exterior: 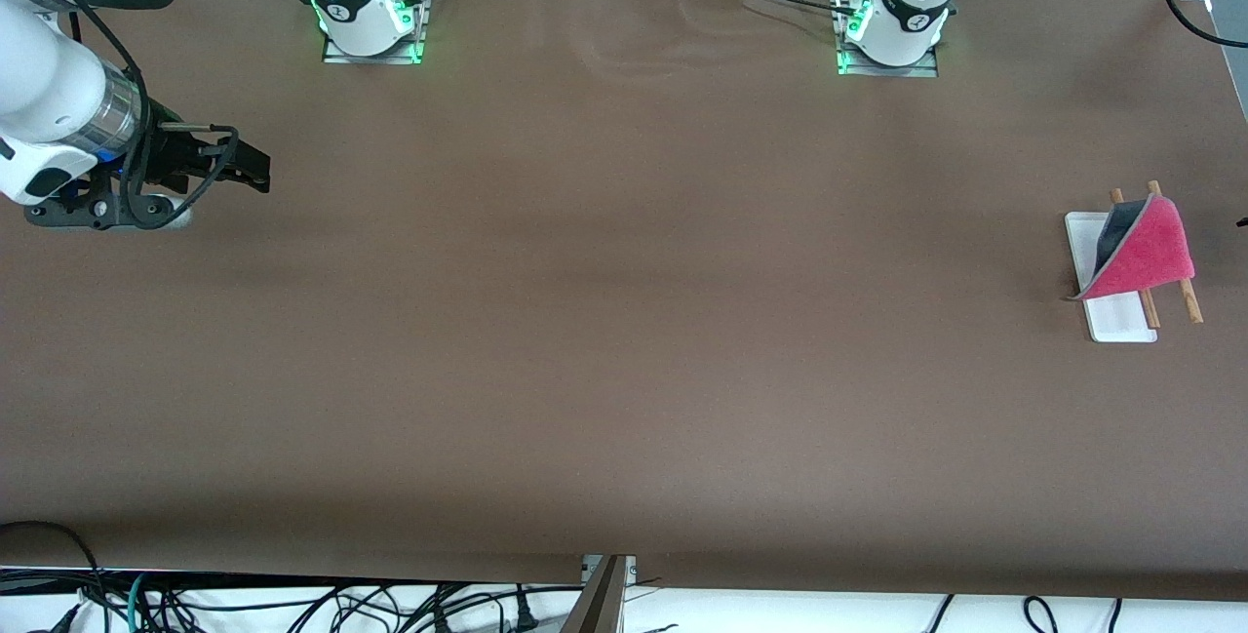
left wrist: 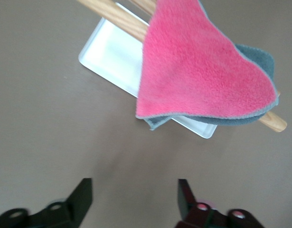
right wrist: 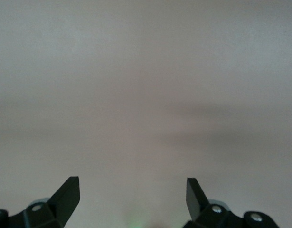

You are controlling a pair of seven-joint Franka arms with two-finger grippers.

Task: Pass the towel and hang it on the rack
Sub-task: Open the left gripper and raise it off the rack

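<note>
Front view: the right arm reaches out low over the right arm's end of the worktop (exterior: 604, 321), its forearm lying nearly level and its wrist bent so that the right gripper (exterior: 255, 168) points nearly straight down. Its dark fingers show only as one black shape here, so their spread cannot be read from this angle. Of the left arm only the base is seen, at the top edge; its gripper is out of this picture. The rack (exterior: 1111, 306) stands near the worktop's edge at the left arm's end, its white base flat and its two wooden rods slanting across it. The towel (exterior: 1141, 253) hangs over the rods, pink side up with a grey underside folded out at the upper corner, one pointed tip drooping to the surface beside the base. Between the right gripper and the rack the brown worktop is one long bare stretch.

Left wrist view: the left gripper (left wrist: 134, 197) hovers above bare worktop just beside the rack (left wrist: 112, 52), fingers (left wrist: 81, 194) spread wide and holding nothing. The towel (left wrist: 198, 71) drapes over a rod, its grey edge hanging past the base's rim; it is apart from the fingers.

Right wrist view: the right gripper (right wrist: 133, 194) looks down on plain worktop, fingers (right wrist: 67, 192) wide apart and holding nothing.
</note>
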